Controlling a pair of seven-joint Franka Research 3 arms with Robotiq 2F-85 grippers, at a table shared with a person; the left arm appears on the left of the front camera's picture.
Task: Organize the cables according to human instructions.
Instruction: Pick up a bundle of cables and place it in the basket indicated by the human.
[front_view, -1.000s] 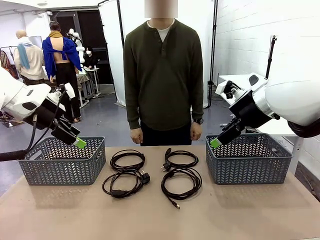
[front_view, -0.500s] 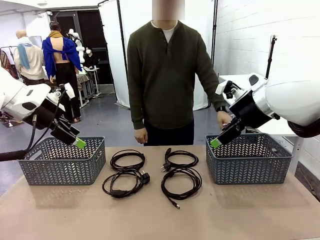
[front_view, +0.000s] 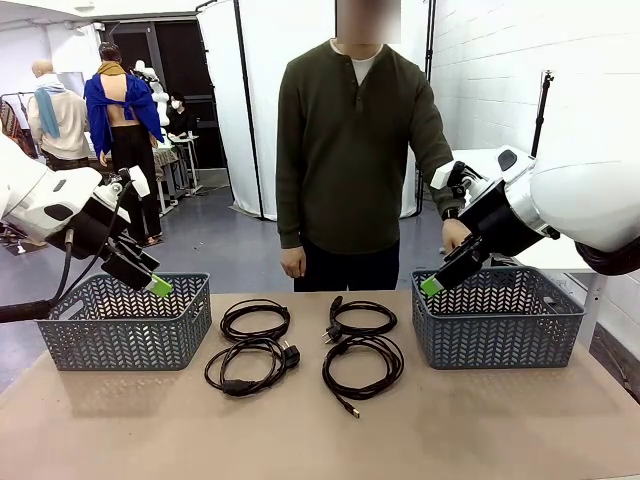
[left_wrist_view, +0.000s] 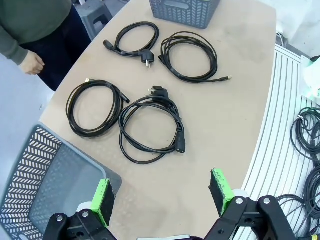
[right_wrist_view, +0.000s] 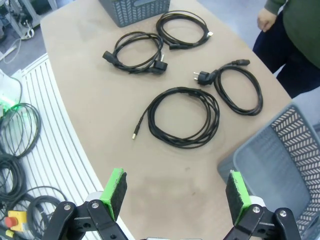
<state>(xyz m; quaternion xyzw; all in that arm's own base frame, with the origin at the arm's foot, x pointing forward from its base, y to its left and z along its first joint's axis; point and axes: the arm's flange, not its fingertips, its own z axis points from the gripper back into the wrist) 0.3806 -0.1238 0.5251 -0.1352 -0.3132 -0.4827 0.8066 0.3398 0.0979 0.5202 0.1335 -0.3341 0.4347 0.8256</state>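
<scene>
Four black coiled cables lie mid-table between two baskets: far left, near left with a chunky plug, far right, near right. My left gripper hangs open above the left basket's far right corner, holding nothing. In the left wrist view its fingers frame bare table, the cables beyond. My right gripper hangs open over the right basket's left rim. From the right wrist, the nearest coil lies ahead of that open gripper.
A person in a dark green top stands at the far edge, one hand raised beside my right arm above the right basket, the other hand hanging down. Bare table stretches in front of the coils. More cables lie on a white slatted surface beside the table.
The person has stepped toward the picture's right and lifted a hand up beside my right arm. Both arms and all the cables stay where they were.
</scene>
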